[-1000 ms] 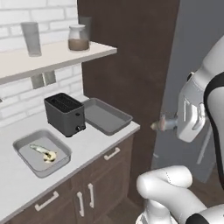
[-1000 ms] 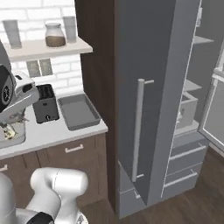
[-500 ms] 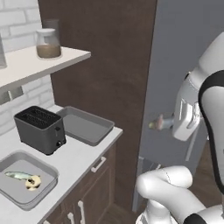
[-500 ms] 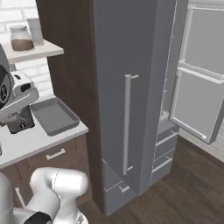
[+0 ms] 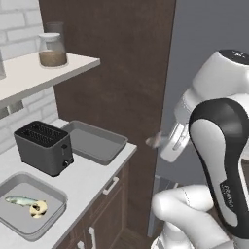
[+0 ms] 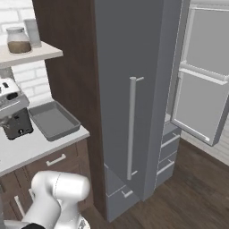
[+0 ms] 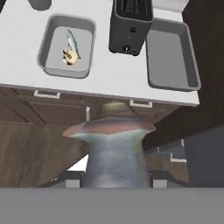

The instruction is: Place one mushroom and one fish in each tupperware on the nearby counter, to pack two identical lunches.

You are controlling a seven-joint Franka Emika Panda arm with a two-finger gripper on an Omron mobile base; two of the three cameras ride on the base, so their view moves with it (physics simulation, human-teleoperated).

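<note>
My gripper point(image 5: 161, 141) hangs out in front of the cabinets, off the counter's point(image 5: 92, 176) front edge, shut on a fish point(image 5: 154, 141). That fish point(image 7: 113, 131) looms large in the hand view, between the fingertips. On the counter point(image 7: 105, 72) the left tupperware point(image 5: 53, 195) holds a fish point(image 5: 20, 200) and a mushroom point(image 5: 38, 208). The hand view shows this tupperware point(image 7: 49, 33), fish point(image 7: 73, 40) and mushroom point(image 7: 70, 56) too. The second tupperware point(image 5: 92, 142) point(image 6: 53, 120) point(image 7: 170, 54) lies empty beside the dark panel.
A black toaster point(image 5: 44, 147) point(image 7: 131, 24) stands between the two trays. A wall shelf point(image 5: 48, 70) carries a jar point(image 5: 51, 50). Right of the counter rise a dark wood panel point(image 5: 121, 73) and a tall grey fridge point(image 6: 131, 129) with its far door point(image 6: 201, 89) open.
The whole picture has shifted in both base views, so the base has moved and the trays and toaster sit lower and further left. The gripper still holds the fish.
</note>
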